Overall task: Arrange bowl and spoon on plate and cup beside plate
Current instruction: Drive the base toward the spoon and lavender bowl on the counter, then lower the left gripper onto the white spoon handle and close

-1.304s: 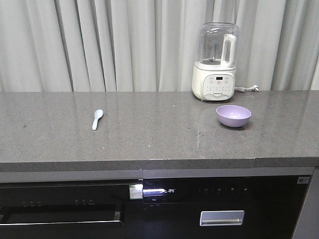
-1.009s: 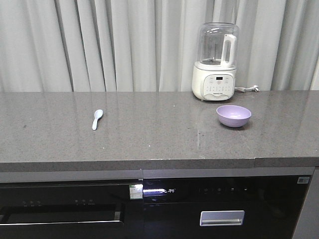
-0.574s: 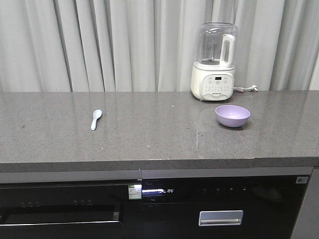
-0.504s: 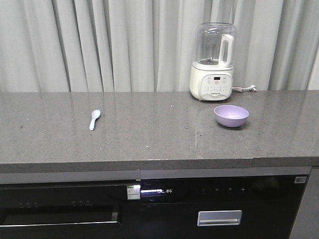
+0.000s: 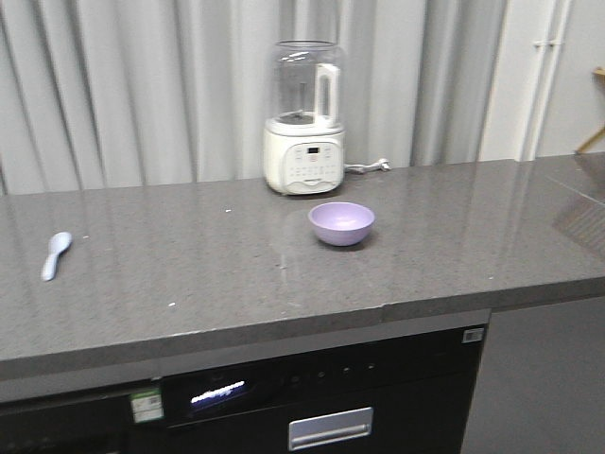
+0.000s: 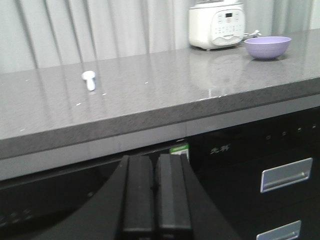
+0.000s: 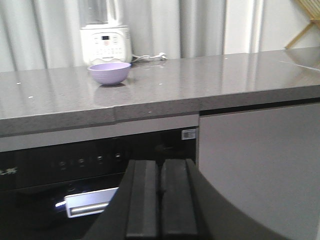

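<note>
**Front view:** A small round lavender-purple plastic bowl [image 5: 341, 223] sits on the speckled grey stone counter [image 5: 454, 246], near a white blender-style appliance with a clear jug [image 5: 304, 118]. The small pale blue-white plastic spoon [image 5: 55, 253] lies well apart at far left. No plate, cup or arm is in frame, so any placement risks lacking a target. The frame is soft.

**Left wrist view:** The left end effector [image 6: 155, 165], fingers pressed together and empty, hangs below the counter's edge. Raised carelessly, it could strike the overhang. The spoon [image 6: 90, 80] lies flat on glossy stone and may skid from a pinch. The appliance's top is cropped.

**Right wrist view:** The right end effector [image 7: 160, 167] is likewise closed on nothing, low before the dark cabinet front. The bowl [image 7: 109, 72] could slide towards the appliance if nudged. The plate and cup are unseen here too.
</note>
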